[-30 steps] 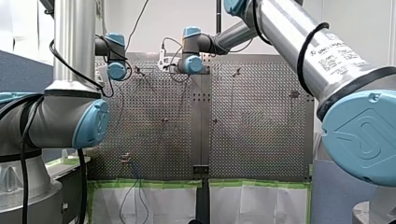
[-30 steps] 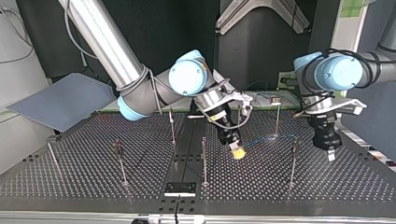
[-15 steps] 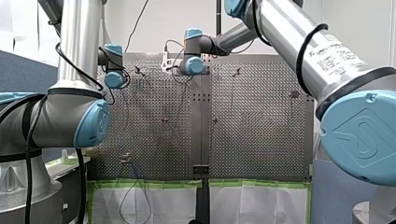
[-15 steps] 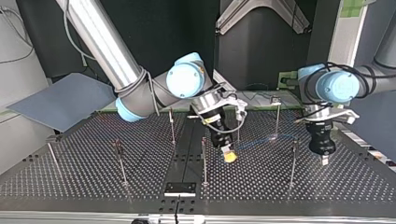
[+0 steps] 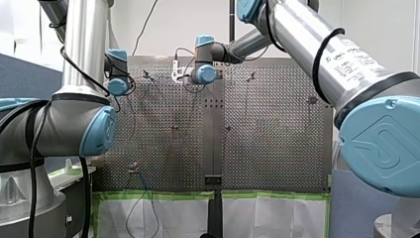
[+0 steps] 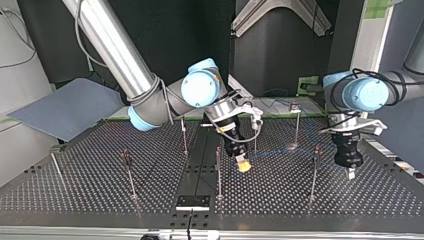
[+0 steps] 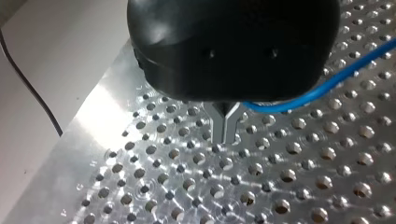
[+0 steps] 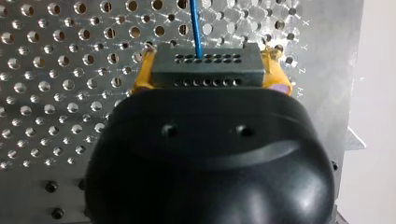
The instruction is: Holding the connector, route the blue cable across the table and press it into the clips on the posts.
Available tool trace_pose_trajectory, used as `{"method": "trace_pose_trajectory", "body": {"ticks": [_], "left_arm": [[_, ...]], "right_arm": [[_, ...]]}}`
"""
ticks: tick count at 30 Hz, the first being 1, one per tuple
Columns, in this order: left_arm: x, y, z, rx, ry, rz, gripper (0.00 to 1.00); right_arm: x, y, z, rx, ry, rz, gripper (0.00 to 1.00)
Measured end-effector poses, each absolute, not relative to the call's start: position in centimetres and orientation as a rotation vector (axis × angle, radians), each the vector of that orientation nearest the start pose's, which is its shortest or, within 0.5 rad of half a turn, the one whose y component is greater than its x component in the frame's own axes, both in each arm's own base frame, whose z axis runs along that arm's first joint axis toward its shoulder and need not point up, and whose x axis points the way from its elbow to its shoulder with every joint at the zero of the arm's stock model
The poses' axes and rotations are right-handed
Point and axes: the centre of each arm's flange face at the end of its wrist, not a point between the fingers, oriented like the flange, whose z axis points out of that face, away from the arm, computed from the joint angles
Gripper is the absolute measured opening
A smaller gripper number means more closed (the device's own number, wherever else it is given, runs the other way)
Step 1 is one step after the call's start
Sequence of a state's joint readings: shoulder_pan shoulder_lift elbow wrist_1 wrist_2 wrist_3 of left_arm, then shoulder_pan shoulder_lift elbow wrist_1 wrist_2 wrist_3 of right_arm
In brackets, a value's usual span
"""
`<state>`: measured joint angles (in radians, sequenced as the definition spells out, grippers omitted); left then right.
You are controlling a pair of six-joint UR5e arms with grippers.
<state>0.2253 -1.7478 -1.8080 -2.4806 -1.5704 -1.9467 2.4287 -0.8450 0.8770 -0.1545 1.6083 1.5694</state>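
Since a second ago my right gripper (image 6: 243, 165) has slid toward the top view's left, stopping near the middle posts (image 6: 218, 170). Its yellow pads (image 8: 141, 77) clamp the single dark connector (image 8: 205, 65), and the one blue cable (image 8: 196, 25) leaves its far face. My left gripper (image 7: 226, 139) has its metal fingers (image 7: 223, 128) pressed together, with the cable just beside them; whether it is pinched stays hidden. I count seven posts, but the clips are too small to make out.

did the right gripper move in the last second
Yes. In the top view my right gripper has shifted toward the view's left, nearer the thin post beside it.
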Motion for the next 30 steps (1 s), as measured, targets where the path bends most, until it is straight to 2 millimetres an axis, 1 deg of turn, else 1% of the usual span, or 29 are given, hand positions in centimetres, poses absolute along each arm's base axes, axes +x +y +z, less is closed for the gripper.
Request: {"method": "trace_pose_trajectory", "body": {"ticks": [3,4,5,6,7,8,9,10,11,14,20,27,30], "left_arm": [[57.0,-0.5,34.9,-0.398,1.272,-0.111,0.00],[56.9,-0.4,34.9,-0.402,1.276,-0.104,0.24],[56.9,-0.4,34.8,-0.407,1.280,-0.098,0.38],[56.8,-0.4,34.7,-0.415,1.287,-0.090,0.38],[56.7,-0.4,34.6,-0.421,1.292,-0.085,0.54],[56.7,-0.4,34.5,-0.426,1.297,-0.080,0.78],[56.6,-0.4,34.4,-0.434,1.305,-0.073,0.78],[56.5,-0.5,34.4,-0.439,1.310,-0.067,0.93],[56.4,-0.5,34.3,-0.443,1.316,-0.060,1.00],[55.9,-0.7,34.3,-0.452,1.335,-0.029,1.00],[53.8,-1.0,34.5,-0.491,1.365,0.011,1.00],[50.6,-2.3,34.3,-0.517,1.418,-0.061,1.00],[49.6,-2.8,34.3,-0.517,1.428,-0.099,1.00]], "right_arm": [[67.8,-41.6,38.1,1.658,-0.651,1.872,0.00],[67.8,-41.6,38.2,1.658,-0.647,1.870,0.00],[67.9,-41.6,38.2,1.659,-0.644,1.869,0.00],[67.9,-41.5,38.2,1.660,-0.641,1.866,0.00],[67.9,-41.5,38.2,1.661,-0.638,1.863,0.00],[67.9,-41.5,38.2,1.662,-0.637,1.860,0.00],[67.9,-41.5,38.2,1.663,-0.636,1.858,0.00],[67.9,-41.4,38.2,1.665,-0.635,1.856,0.00],[67.9,-41.4,38.2,1.666,-0.635,1.855,0.00],[67.9,-41.3,38.1,1.668,-0.638,1.850,0.00],[67.7,-41.2,38.0,1.673,-0.647,1.813,0.00],[67.4,-41.2,37.8,1.677,-0.666,1.773,0.00],[67.4,-41.1,37.8,1.680,-0.669,1.765,0.00]]}}
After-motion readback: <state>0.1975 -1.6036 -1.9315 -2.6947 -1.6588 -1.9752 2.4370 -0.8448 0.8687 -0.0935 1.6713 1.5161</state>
